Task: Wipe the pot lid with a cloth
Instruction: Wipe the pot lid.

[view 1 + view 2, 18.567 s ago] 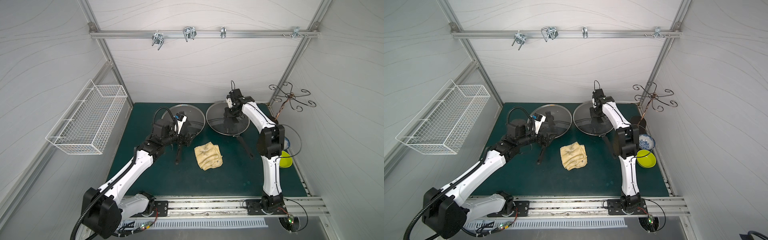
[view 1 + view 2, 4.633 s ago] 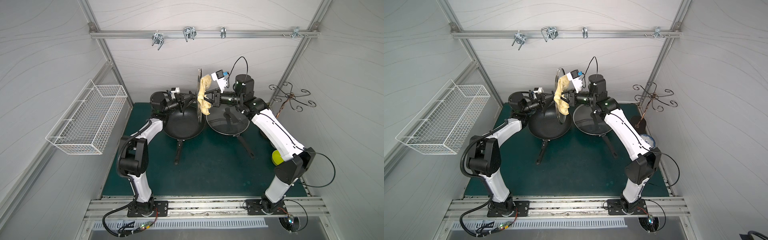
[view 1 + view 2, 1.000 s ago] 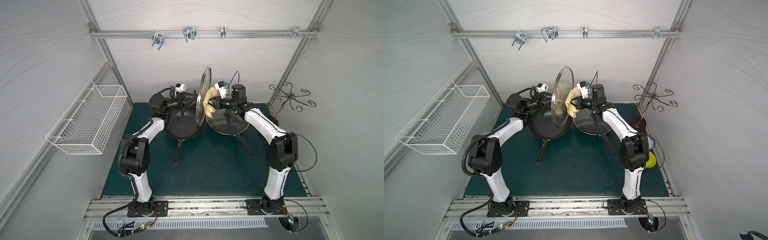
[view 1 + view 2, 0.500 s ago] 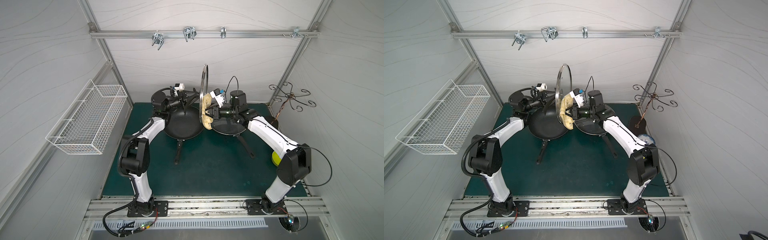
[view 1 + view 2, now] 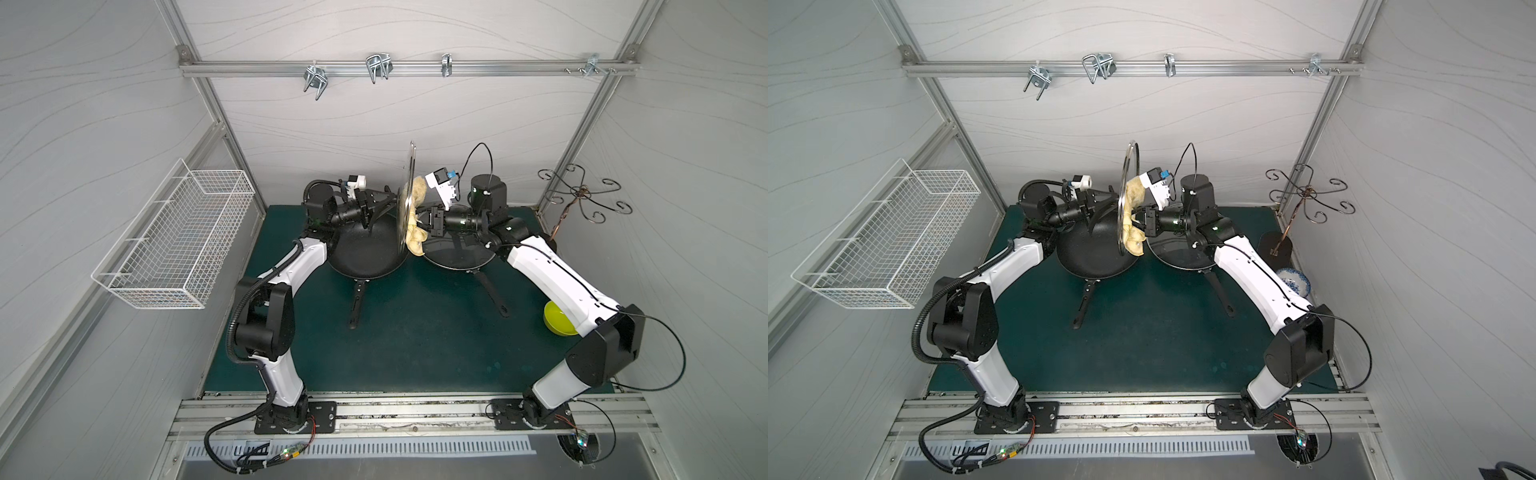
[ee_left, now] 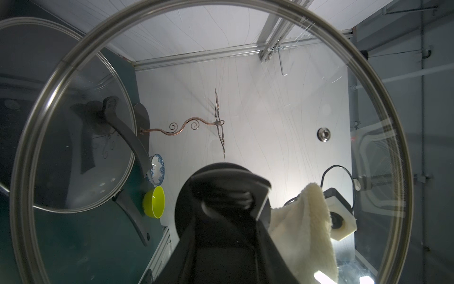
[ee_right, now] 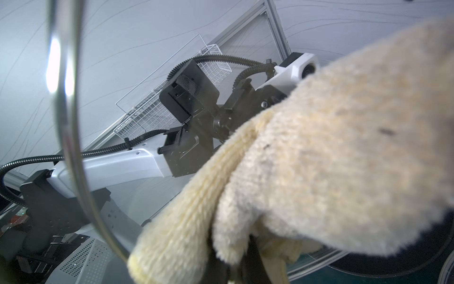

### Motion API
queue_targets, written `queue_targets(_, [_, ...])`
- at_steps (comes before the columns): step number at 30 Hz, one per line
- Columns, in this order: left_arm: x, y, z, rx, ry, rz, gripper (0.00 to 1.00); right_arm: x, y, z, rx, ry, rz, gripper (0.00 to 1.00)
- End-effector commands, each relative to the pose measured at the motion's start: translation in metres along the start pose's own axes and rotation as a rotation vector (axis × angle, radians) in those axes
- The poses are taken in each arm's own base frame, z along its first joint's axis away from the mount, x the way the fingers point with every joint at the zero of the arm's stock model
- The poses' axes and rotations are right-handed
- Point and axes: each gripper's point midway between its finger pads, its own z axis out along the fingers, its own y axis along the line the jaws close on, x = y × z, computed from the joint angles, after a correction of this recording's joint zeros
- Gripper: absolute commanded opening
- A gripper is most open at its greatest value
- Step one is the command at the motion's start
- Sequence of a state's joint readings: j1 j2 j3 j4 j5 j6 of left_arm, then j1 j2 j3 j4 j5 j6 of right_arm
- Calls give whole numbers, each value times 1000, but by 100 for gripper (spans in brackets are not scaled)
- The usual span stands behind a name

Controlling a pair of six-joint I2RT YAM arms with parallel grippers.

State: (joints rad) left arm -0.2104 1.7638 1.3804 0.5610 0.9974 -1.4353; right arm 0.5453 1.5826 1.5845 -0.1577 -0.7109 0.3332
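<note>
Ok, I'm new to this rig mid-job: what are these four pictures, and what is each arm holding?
Two white-and-black robot arms stand on a rail at the front of a green mat. The two wide pictures come from one camera head above, looking down on everything. The two close ones come from a camera on each arm's wrist.

The left tool is shut on the handle of the glass pot lid, holding it on edge above a black pan. The right tool is shut on the yellow cloth, which appears pressed against the lid's other face.

Also on the mat are a second pan under its own lid, a yellow bowl, a blue-patterned bowl and a copper hook stand. A wire basket hangs on the wall.
</note>
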Motion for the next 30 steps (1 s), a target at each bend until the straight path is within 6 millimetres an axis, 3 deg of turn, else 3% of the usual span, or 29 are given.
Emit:
queue_targets(1, [12, -86, -15, 115, -44, 329, 0, -20, -1, -23, 77, -81, -15, 0])
queue_targets(6, [4, -75, -26, -30, -135, 445, 0, -17, -50, -65, 317, -125, 97, 0])
queue_targets(8, [1, -70, -32, -110, -179, 522, 0, -16, -59, -82, 383, -146, 107, 0])
queue_targets(16, [0, -57, -53, -332, -253, 814, 0, -19, -48, -122, 526, -104, -8, 0])
queue_targets(22, [-5, -45, -50, -527, -278, 977, 0, -15, -32, -113, 530, -44, -87, 0])
queue_targets(26, [-7, -37, -41, -616, -280, 1031, 0, -7, -22, -89, 539, 35, -179, 0])
queue_targets(30, [-13, -35, -39, -687, -340, 1026, 0, 10, -25, -59, 535, 121, -234, 0])
